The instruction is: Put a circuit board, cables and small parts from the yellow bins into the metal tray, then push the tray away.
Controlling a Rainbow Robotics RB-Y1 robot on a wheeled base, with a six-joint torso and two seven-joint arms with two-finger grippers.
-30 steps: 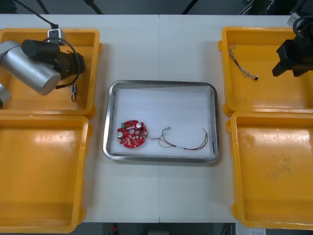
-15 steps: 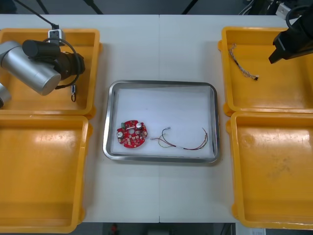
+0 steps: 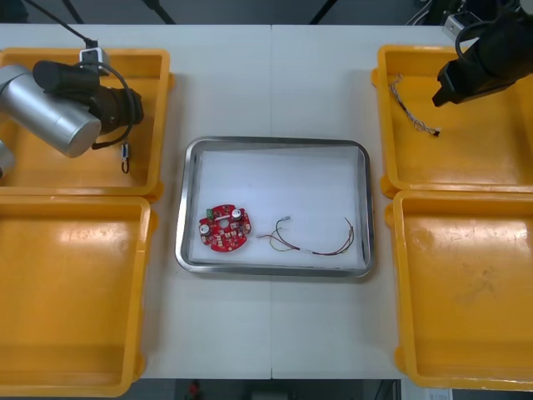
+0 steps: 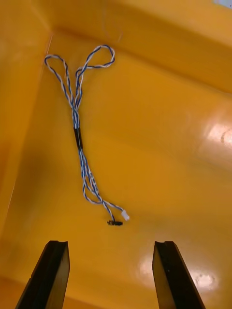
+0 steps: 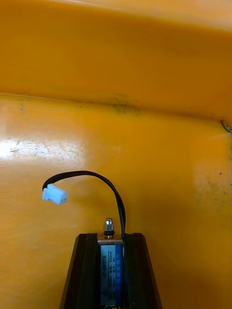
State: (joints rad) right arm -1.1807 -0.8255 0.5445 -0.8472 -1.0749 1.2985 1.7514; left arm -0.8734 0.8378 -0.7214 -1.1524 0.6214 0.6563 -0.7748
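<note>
Tabletop (image 3: 275,83) first: four yellow bins (image 3: 75,292), two a side, with the metal tray (image 3: 275,142) between them, where either arm can reach it.

My right hand (image 4: 111,246) is over the far right bin (image 3: 466,167), fingers spread wide with nothing between them. That's where the twisted blue and white cable (image 4: 79,140) lies, loose on the bin floor near the wall on the tray's side, its plug end nearest my fingers. A second ago this arm sat out at the bin's outer edge. It has swung in across the bin toward the cable, and it's not down on it yet.

My left hand (image 5: 111,239) is over the far left bin (image 3: 50,171), clamped on a small metal part (image 5: 110,260). I'm holding it by the body, I'd say so its black cable (image 5: 96,178) can arch free out to a pale plug. That arm has barely shifted.

In the tray, the circuit board (image 3: 224,227) lies toward the near left corner, with the red and yellow cable (image 3: 321,244) beside it but not touching. Neither has moved.

Next, I reckon, the right hand goes down on the twisted cable's middle, and the left leaves its part in the far left bin.
</note>
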